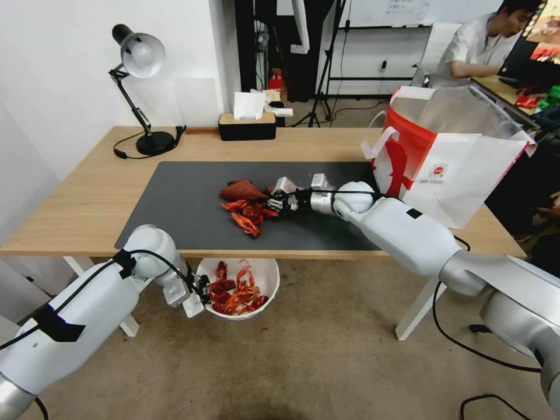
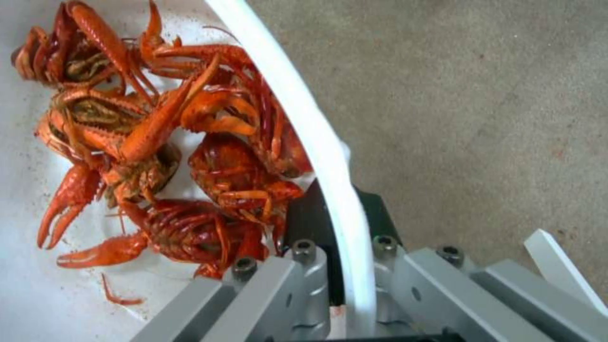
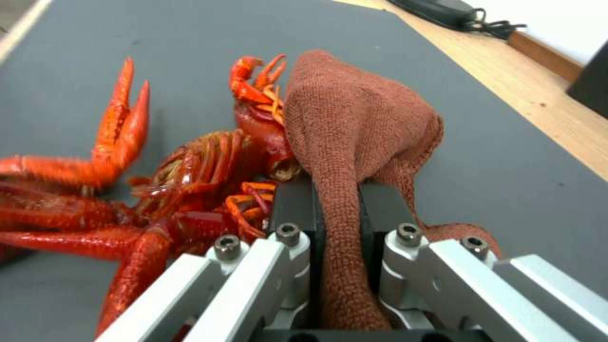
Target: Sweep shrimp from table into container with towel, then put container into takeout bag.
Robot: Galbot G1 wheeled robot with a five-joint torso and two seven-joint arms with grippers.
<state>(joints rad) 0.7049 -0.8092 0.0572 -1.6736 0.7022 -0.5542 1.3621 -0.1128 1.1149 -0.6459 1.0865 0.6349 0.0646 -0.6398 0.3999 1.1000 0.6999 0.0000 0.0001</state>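
A small heap of red-orange shrimp [image 1: 248, 216] [image 3: 158, 190] lies on the dark mat of the table [image 1: 87, 198]. My right gripper [image 1: 273, 204] [image 3: 339, 199] is shut on the rust-red towel [image 1: 242, 189] [image 3: 355, 123], which bunches against the heap's far side. Below the table's front edge, my left gripper [image 1: 204, 289] [image 2: 339, 228] is shut on the rim of the white container [image 1: 265, 274] [image 2: 304, 109], one finger inside and one outside. Several shrimp [image 1: 236, 294] [image 2: 165, 156] lie in it. The red and white takeout bag [image 1: 449, 157] stands open at the table's right end.
A black desk lamp [image 1: 140, 87] stands at the back left of the table, its cable beside it. A black tissue box [image 1: 247, 125] sits at the back middle. Beyond the table are stands and a person seated at another desk.
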